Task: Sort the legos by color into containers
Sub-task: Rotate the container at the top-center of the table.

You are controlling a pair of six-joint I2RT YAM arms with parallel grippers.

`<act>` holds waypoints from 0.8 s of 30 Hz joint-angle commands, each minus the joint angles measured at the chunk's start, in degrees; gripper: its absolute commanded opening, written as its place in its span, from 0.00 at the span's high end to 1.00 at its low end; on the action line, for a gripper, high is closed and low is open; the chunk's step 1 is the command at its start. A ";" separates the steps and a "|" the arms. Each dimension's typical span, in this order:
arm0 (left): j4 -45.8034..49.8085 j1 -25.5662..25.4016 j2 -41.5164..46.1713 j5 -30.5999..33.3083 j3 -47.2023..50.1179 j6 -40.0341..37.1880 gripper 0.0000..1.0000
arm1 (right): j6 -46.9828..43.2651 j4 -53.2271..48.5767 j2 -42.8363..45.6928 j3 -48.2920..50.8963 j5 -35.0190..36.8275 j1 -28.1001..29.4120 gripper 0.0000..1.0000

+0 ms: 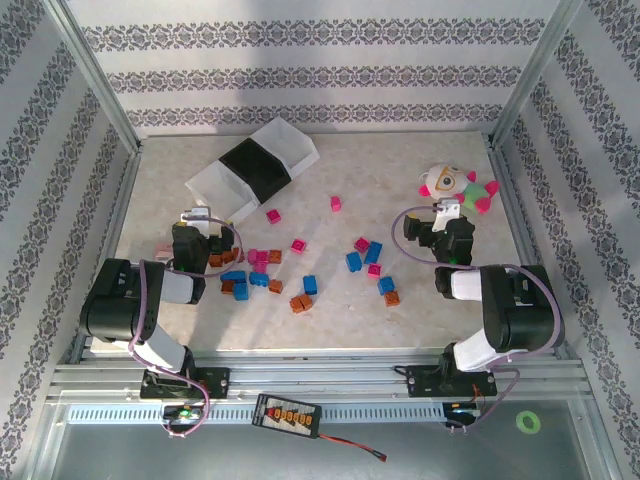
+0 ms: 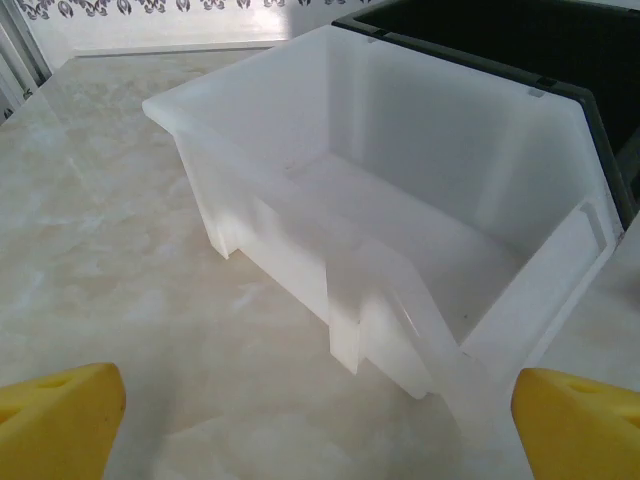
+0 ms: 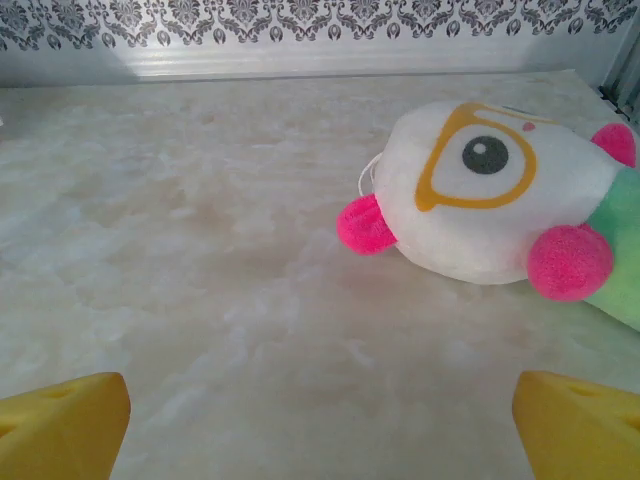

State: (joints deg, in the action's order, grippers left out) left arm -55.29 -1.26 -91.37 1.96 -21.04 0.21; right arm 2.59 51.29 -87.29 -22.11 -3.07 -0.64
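Several legos in orange-brown (image 1: 298, 304), blue (image 1: 353, 261) and pink (image 1: 273, 215) lie scattered over the middle of the table. The containers stand in a slanted row at the back left: a white bin (image 1: 215, 190), a black bin (image 1: 255, 165) and another white bin (image 1: 292, 146). My left gripper (image 1: 200, 222) is open just in front of the near white bin (image 2: 400, 200), which has nothing in it; the black bin (image 2: 520, 40) is behind. My right gripper (image 1: 445, 215) is open over bare table. Nothing lies between either pair of yellow fingertips (image 2: 60, 420) (image 3: 60, 425).
A round-faced plush toy (image 1: 455, 185) with pink and green limbs lies at the back right, close ahead of the right gripper (image 3: 320, 440) and to its right (image 3: 490, 200). Patterned walls and metal posts fence the marble table (image 1: 400, 170).
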 commanded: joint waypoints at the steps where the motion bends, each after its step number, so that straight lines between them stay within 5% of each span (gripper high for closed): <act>1: 0.30 0.55 -0.03 -0.55 -0.92 -0.56 0.01 | -0.40 2.41 -0.25 0.38 -1.04 -0.23 0.02; 24: -0.56 0.47 -0.01 2.95 -0.51 0.50 0.01 | -0.29 2.24 -0.30 0.22 -0.71 -0.29 0.02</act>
State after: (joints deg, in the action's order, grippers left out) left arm -55.31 -1.26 -91.37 3.64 -21.04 0.25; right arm 2.59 51.29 -87.29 -22.11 -3.07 -0.64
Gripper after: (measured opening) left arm 0.992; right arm 0.982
